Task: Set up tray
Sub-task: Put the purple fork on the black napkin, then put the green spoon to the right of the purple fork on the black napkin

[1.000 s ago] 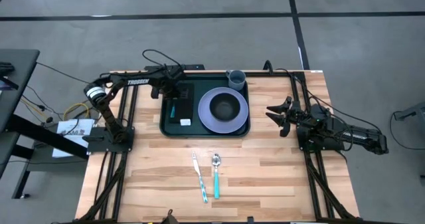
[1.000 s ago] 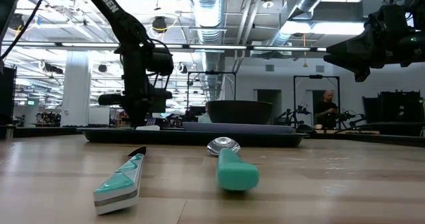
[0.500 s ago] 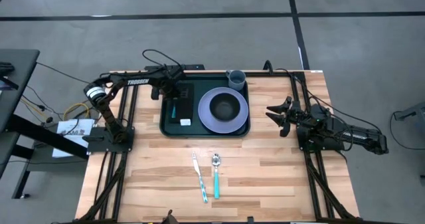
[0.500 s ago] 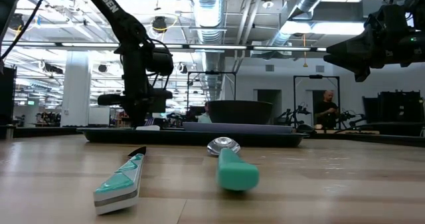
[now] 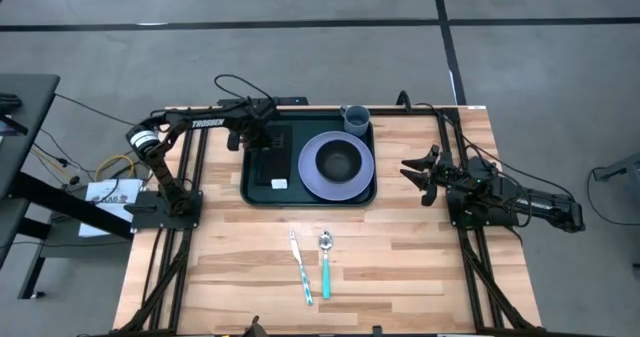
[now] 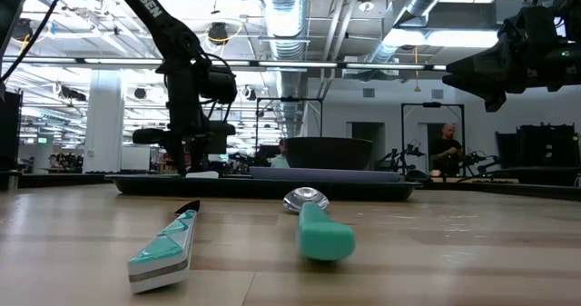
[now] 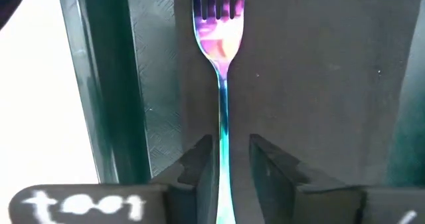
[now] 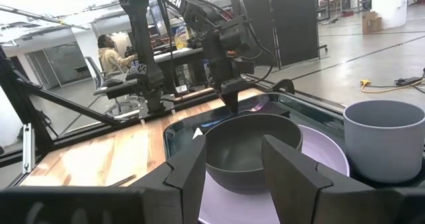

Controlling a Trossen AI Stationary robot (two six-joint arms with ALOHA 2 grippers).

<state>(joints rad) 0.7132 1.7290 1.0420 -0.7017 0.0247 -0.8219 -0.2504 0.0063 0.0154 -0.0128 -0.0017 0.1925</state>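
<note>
The dark green tray (image 5: 249, 193) lies at the table's far middle. It holds a narrow black mat (image 5: 274, 169), a purple plate with a dark bowl (image 5: 337, 162) and a grey cup (image 5: 356, 118). An iridescent fork (image 7: 222, 84) lies flat on the black mat (image 7: 312, 84). My left gripper (image 5: 262, 145) points down over it, narrowly open. Its fingers (image 7: 199, 167) stand on either side of the fork's handle (image 7: 222, 151). My right gripper (image 5: 415, 172) waits open and empty above the table's right side, facing the tray.
A teal-handled knife (image 5: 300, 267) and a teal-handled spoon (image 5: 325, 260) lie side by side on the wood near the front middle. A small white tag (image 5: 279, 184) lies on the mat's near end. A person sits in the room beyond the table (image 8: 109, 51).
My left gripper has shifted a little over the fork. The teal stretch of the fork's handle that showed beside it in the high view no longer shows.
</note>
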